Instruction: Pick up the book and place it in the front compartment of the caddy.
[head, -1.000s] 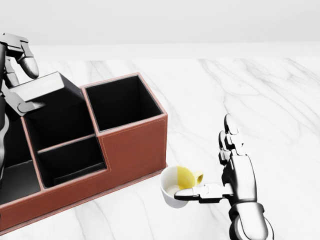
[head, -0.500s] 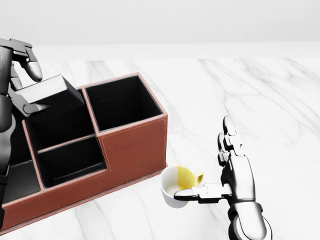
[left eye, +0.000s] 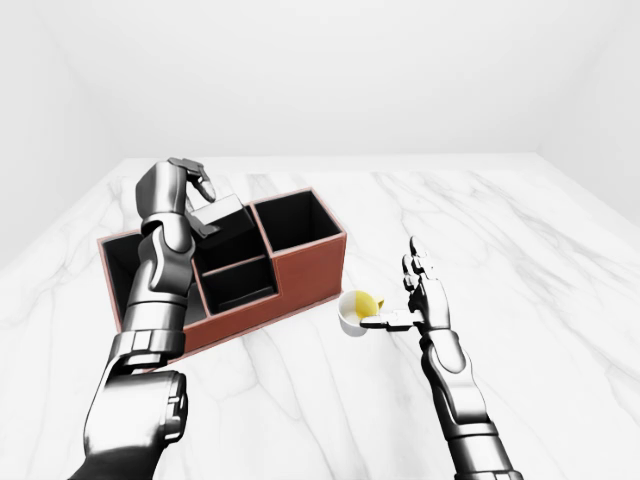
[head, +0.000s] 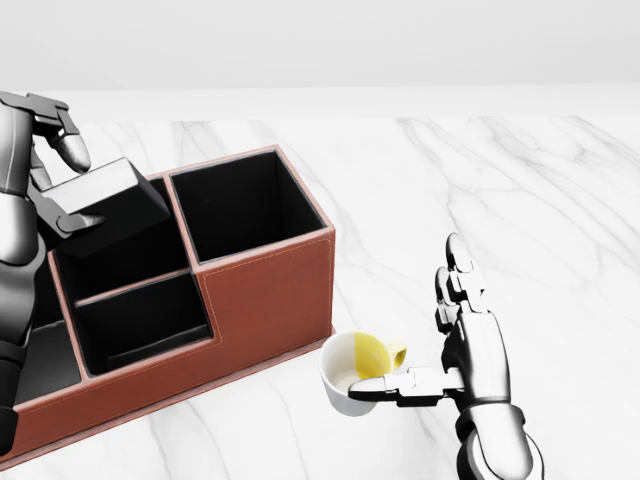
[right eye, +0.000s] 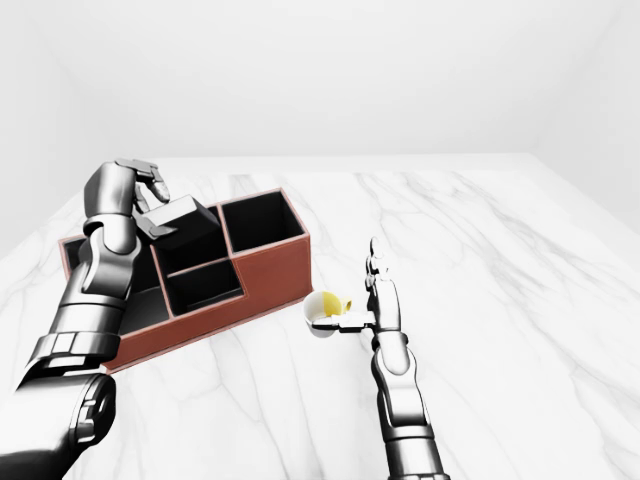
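Pinching the stiff, light-looking black rectangular book (head: 108, 202) by its edges, the left hand (head: 50, 150) tilts it over the brown leather caddy (head: 268, 300); smooth covers may slip; the right hand (head: 455, 340) rests open.

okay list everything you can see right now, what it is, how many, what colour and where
book: one, black, tilted over the caddy's upper middle compartment at the head view's left, held by the left hand
caddy: one, reddish-brown with black compartments, left half of the head view
cup: one, white with yellow inside, below the caddy's right corner, against the right hand's thumb
table: one, white marble, under everything
left hand: one, grey metal, fingers closed round the book
right hand: one, grey metal, open beside the cup
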